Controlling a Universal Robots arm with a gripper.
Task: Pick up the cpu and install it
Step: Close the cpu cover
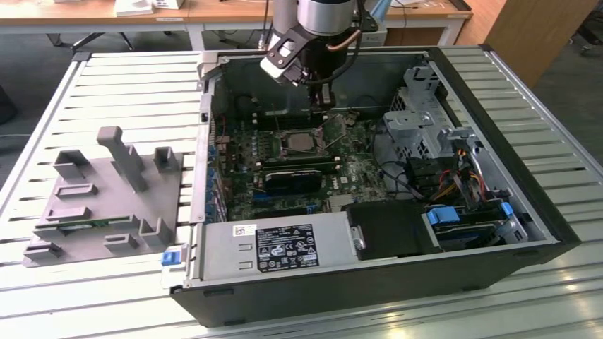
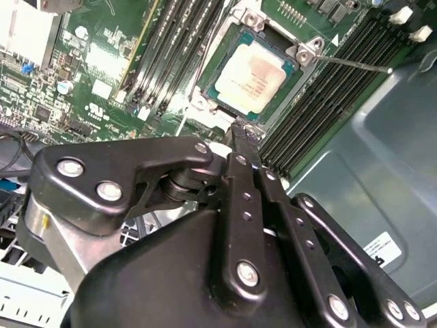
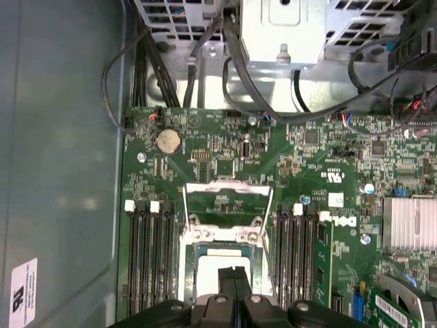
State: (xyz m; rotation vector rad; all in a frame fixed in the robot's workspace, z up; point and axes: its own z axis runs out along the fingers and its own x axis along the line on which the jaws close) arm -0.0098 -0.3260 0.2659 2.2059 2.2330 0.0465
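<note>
The cpu (image 1: pixel 301 143) lies flat in the motherboard socket inside the open computer case, its silver top facing up. In the second wrist view the cpu (image 2: pixel 256 78) sits square inside the socket frame. My gripper (image 1: pixel 323 106) hangs just above the socket's far edge. Its black fingers (image 2: pixel 240 164) are pressed together, and the gripper (image 2: pixel 242 131) is shut with nothing between them. In the first wrist view the gripper (image 3: pixel 232 275) covers part of the cpu (image 3: pixel 213 270). The socket's metal cover plate (image 3: pixel 229 198) stands flipped open.
Memory slots (image 3: pixel 150 260) flank the socket on both sides. A thin metal lever (image 2: pixel 355 63) sticks out beside the socket. The case (image 1: pixel 527 212) holds a drive cage (image 1: pixel 419 106), cables and a power supply (image 1: pixel 273 247). A grey fixture block (image 1: pixel 109 194) stands at the exterior view's left.
</note>
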